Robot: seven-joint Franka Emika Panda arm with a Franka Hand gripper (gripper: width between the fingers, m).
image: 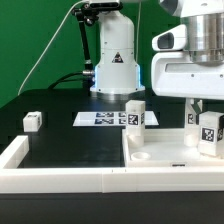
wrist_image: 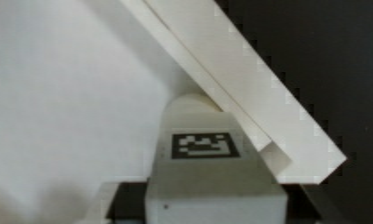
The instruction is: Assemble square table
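White plastic square slab with raised edges (image: 170,152) is seen lying flat on the black tabletop (image: 70,145), at the exterior view's right. One small white blocky tagged leg (image: 211,132) is stood at its rear corner, directly beneath the jaws. Whether the jaws are pinching it cannot be told. A second leg (image: 135,113) is stood at the slab's other rear corner. A third leg (image: 32,120) is set well apart on the tabletop.

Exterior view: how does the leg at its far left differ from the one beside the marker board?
The far-left leg sits alone on the black table and looks low and squat; the other leg, beside the marker board, stands tall at the back corner of the slab. Both are white and tagged.
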